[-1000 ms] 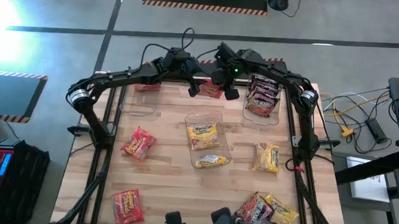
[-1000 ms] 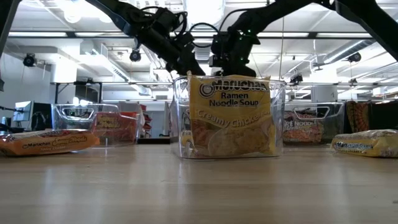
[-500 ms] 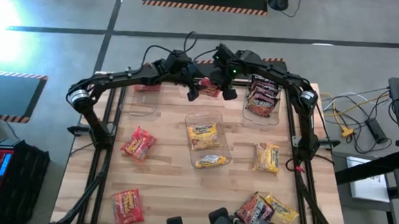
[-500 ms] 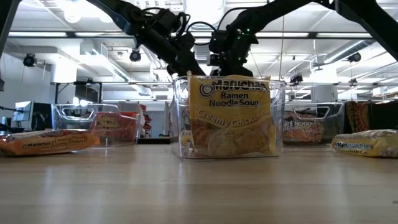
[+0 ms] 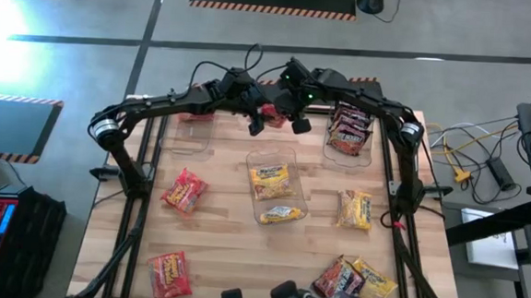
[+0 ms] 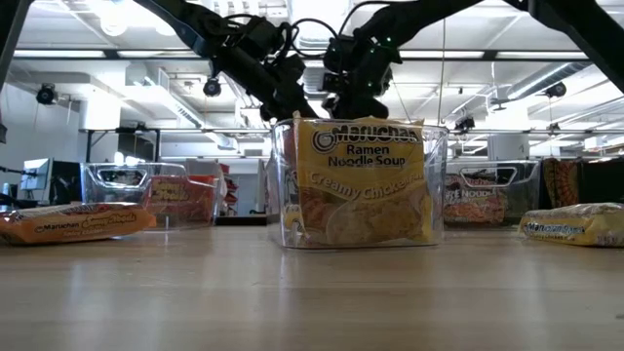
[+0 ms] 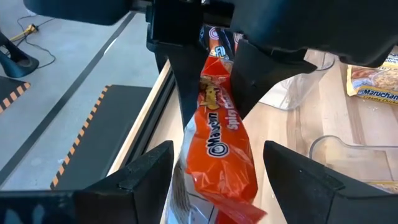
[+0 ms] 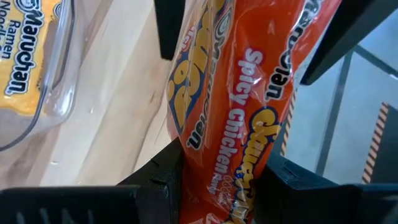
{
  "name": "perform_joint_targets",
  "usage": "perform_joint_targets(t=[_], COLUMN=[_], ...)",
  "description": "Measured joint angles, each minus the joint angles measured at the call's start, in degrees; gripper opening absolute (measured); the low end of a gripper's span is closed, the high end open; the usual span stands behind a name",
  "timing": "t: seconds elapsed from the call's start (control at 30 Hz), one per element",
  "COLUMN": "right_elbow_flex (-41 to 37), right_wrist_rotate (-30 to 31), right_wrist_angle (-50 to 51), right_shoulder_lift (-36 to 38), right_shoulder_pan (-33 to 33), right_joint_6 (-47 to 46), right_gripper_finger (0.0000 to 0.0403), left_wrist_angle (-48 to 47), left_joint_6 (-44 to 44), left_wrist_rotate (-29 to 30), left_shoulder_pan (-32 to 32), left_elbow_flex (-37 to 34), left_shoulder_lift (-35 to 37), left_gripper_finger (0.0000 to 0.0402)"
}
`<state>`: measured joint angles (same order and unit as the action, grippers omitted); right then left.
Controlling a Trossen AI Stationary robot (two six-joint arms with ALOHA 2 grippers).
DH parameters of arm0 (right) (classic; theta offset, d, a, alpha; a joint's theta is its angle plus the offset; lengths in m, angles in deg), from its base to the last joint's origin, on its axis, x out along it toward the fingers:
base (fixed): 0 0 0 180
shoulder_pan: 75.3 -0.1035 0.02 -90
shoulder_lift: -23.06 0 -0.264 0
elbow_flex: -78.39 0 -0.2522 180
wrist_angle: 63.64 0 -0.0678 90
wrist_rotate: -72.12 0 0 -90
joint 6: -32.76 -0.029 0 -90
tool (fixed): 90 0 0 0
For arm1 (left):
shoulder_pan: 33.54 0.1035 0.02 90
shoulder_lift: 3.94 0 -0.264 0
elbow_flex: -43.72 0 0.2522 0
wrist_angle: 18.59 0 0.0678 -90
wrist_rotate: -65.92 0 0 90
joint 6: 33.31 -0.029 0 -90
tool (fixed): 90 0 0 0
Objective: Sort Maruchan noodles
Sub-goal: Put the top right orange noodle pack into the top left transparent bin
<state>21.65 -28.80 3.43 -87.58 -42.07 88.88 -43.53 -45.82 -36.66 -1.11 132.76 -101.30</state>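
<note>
A red Spicy Chicken packet [image 5: 273, 111] hangs in the air over the table's far middle, between my two grippers. My right gripper [image 8: 224, 158] is shut on it. My left gripper [image 7: 217, 150] faces it from the table's left and is open, one finger on either side of the packet [image 7: 221, 143], not touching it as far as I can see. In the high view the left gripper [image 5: 256, 123] and the right gripper [image 5: 295, 121] nearly meet. Yellow packets lie in the middle clear bin [image 5: 288, 160]. My right gripper pinches the red packet between its two fingers near one end [image 8: 239, 134], with the fingers [image 7: 181, 81] on opposite sides of it. It comes from the table's right, slanting down. The packet is lifted clear and stretches away toward the left gripper; its free end [image 7: 230, 199] droops.
A clear bin at far left [image 5: 193, 126] holds a red packet, and one at far right [image 5: 350, 131] holds dark packets. Loose packets lie on the table: two red [image 5: 184, 192] [image 5: 170, 273], one yellow [image 5: 354, 210], and a brown and a yellow one together [image 5: 354, 279].
My right gripper, with the red packet, has moved a little up and toward the table's left, closer to the left gripper. The left gripper has stayed almost still.
</note>
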Motion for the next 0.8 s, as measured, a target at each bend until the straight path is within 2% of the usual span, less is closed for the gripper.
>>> perform_joint_targets(t=[0.3, 0.63, 0.8], right_elbow_flex=[0.0, 0.0, 0.0], right_wrist_rotate=[0.0, -0.41, -0.42], right_wrist_angle=[-0.49, -0.6, -0.67], right_shoulder_lift=[0.98, 1.81, 1.81], right_shoulder_pan=[-0.36, -0.41, -0.62], right_joint_6=[-0.21, -0.67, -0.74], right_gripper_finger=[0.0121, 0.0121, 0.0121], left_wrist_angle=[-0.69, -1.99, -2.12], left_joint_6=[0.15, -0.11, -0.16], left_wrist_rotate=[0.07, 0.2, 0.22], left_shoulder_pan=[0.02, 0.09, 0.04], left_elbow_flex=[-0.09, -0.09, -0.09], left_shoulder_lift=[-0.02, -0.02, -0.02], left_gripper_finger=[0.022, 0.0109, 0.01])
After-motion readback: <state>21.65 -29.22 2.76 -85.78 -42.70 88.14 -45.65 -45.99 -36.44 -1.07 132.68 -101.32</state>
